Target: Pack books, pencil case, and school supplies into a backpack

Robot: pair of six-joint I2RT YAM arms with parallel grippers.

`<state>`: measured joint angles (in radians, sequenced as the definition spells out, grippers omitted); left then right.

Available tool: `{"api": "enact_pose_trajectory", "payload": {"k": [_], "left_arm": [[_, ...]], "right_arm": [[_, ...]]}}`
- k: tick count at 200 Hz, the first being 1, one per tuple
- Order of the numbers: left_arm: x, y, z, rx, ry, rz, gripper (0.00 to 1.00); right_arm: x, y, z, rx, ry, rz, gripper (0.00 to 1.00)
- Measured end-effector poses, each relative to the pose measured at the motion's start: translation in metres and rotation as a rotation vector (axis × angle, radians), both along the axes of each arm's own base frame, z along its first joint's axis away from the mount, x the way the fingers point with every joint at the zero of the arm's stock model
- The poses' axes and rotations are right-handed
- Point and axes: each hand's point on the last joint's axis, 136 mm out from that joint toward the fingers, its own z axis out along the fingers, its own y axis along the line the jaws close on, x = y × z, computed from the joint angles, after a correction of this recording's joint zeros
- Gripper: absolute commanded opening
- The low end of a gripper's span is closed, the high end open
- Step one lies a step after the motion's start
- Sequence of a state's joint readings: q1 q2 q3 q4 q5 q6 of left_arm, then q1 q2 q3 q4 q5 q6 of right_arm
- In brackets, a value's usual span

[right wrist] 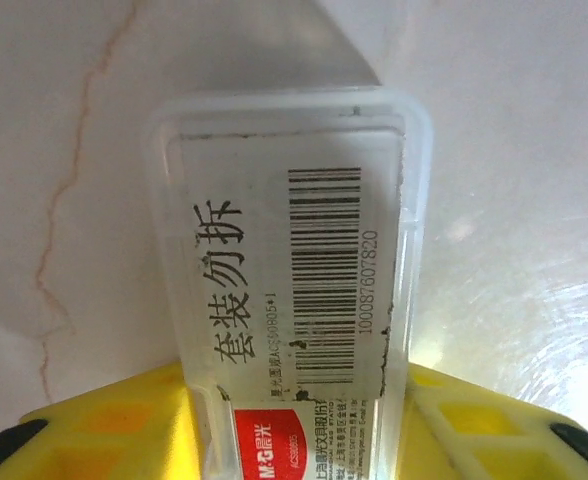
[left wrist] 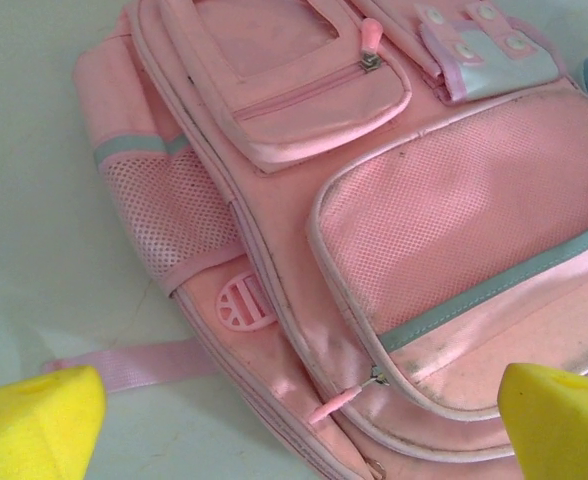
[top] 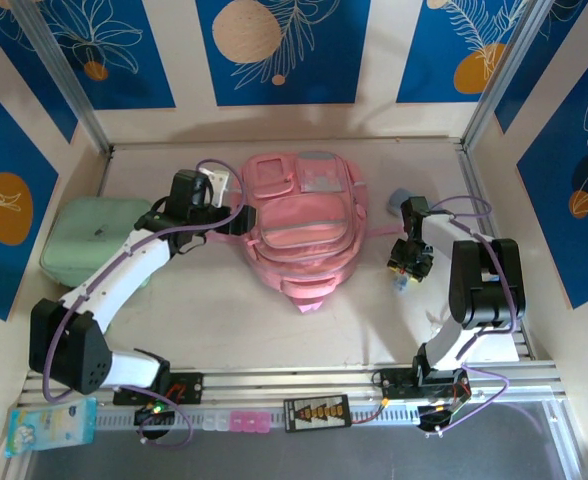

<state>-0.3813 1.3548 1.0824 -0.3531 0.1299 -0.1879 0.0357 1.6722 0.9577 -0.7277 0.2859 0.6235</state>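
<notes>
1. Nearest the lens of the right wrist camera, a clear plastic pack (right wrist: 289, 270) is seen, bearing a white label with a barcode, printed characters and a red mark. It is clamped between the yellow fingers (right wrist: 124, 420) of the right gripper (right wrist: 294, 400), which are pressed against its two long sides, with the pale table surface behind it.
2. The white table (top: 224, 320) is bounded by blue-patterned walls at the back and sides.
3. The pink backpack (top: 304, 240) is laid flat in the middle of the table with its front pockets facing up. Its clear window patch is turned toward the far wall. In the left wrist view the backpack (left wrist: 454, 200) is shown with a mesh side pocket, a zipped upper pocket and a strap trailing on the table.
4. A mint-green soft case (top: 89, 235) is placed at the left of the table, partly covered by the left arm.
5. The left gripper (top: 236, 222) is held at the backpack's left edge. Its jaws are spread wide apart (left wrist: 299, 430), and nothing is gripped between them.
6. The right gripper (top: 407, 262) is held to the right of the backpack, apart from it.
7. A blue tissue pack (top: 49, 425) is laid at the near left corner, beside the rail.
8. A small blue-grey object (top: 399, 203) is seen just beyond the right gripper. It cannot be identified.
</notes>
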Motion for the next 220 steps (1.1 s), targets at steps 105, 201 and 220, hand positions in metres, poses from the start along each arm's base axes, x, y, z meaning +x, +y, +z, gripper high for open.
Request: {"api": "enact_pose_trajectory", "payload": {"k": [105,201,220], "left_arm": [[-0.014,-0.122,-0.009,0.207,-0.047,-0.507,0.95],[-0.012,-0.152,-0.091,0.625,-0.047,-0.883,0.56],[-0.010,-0.153,-0.084,0.627,-0.053,-0.892,0.43]], "right_arm": [[0.009,0.007,0.054,0.158,-0.263,-0.065,0.41],[0.008,0.021,0.082,0.295,-0.364,-0.085,0.41],[0.009,0.023,0.083,0.310,-0.367,-0.088,0.41]]}}
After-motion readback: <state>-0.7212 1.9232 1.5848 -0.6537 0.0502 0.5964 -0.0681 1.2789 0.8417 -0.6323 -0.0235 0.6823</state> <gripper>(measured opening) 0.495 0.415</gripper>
